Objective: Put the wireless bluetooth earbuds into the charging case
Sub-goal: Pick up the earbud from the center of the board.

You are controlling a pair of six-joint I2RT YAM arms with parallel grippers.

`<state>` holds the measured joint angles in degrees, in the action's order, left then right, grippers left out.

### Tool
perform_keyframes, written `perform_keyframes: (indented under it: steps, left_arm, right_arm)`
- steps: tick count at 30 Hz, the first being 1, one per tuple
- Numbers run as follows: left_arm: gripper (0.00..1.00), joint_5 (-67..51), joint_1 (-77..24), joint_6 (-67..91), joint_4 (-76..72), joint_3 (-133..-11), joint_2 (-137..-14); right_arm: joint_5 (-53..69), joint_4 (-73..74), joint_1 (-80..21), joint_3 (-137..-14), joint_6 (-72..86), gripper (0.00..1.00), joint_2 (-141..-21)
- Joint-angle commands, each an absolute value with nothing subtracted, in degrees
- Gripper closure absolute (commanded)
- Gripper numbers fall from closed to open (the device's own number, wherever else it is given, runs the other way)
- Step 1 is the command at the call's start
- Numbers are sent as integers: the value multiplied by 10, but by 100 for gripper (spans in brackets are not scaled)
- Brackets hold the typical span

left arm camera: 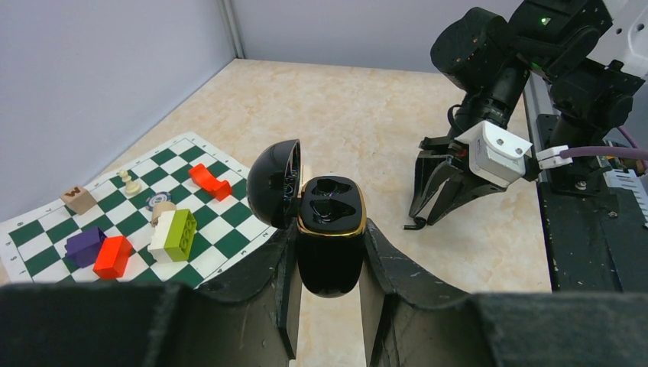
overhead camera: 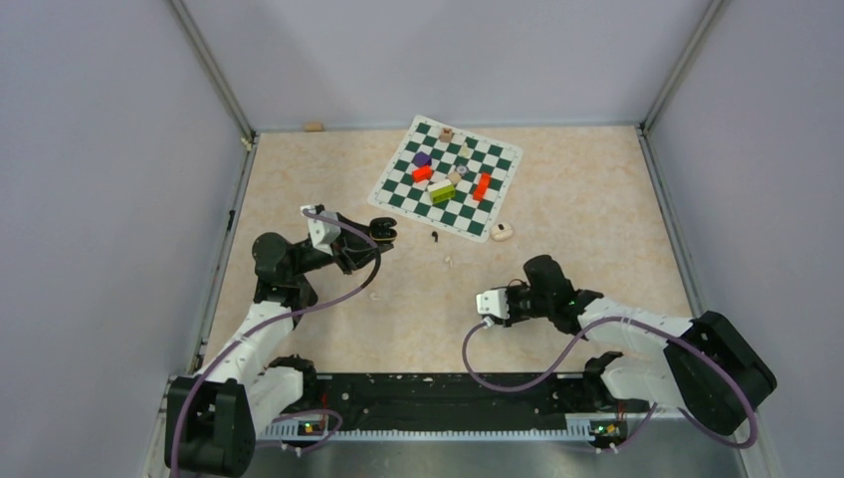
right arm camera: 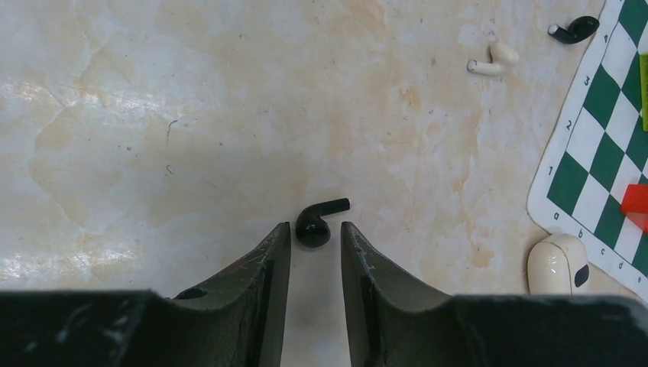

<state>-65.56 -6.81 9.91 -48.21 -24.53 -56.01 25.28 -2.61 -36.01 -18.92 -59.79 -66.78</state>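
Observation:
My left gripper (left arm camera: 328,228) is shut on the black charging case (left arm camera: 330,260) and holds it off the table, lid open, with two empty wells showing; the gripper also shows in the top view (overhead camera: 383,234). My right gripper (right arm camera: 315,229) is nearly closed and low over the table. One black earbud (right arm camera: 317,222) lies between its fingertips with a small gap on each side. This gripper (left arm camera: 428,210) also shows in the left wrist view, the earbud (left arm camera: 413,225) at its tips. A second black earbud (right arm camera: 573,29) lies by the chessboard's edge (overhead camera: 434,236).
The green-and-white chessboard (overhead camera: 446,177) at the back holds lego bricks and small pieces. A white earbud case (right arm camera: 556,265) lies at the board's near corner. White earbuds (right arm camera: 493,60) lie on the bare table. Grey walls enclose the table.

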Motion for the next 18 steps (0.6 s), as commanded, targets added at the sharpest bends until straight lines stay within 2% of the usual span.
perform_keyframes:
  steps: [1,7,11,18]
  left_arm:
    - [100,-661,-69,94,-491,-254,-552]
    - [100,-661,-69,95,-492,-255,-552]
    - [100,-662,-70,94,-491,-254,-553]
    - [100,-672,-95,49,-460,-258,-564]
  right_arm:
    - [253,-18,-373,-204,-589,70,-684]
    - [251,-14,-377,-212,-583,79,-692]
    - [251,-6,-377,-226,-567,88,-687]
    - [309,93,-376,-319,-479,91,-612]
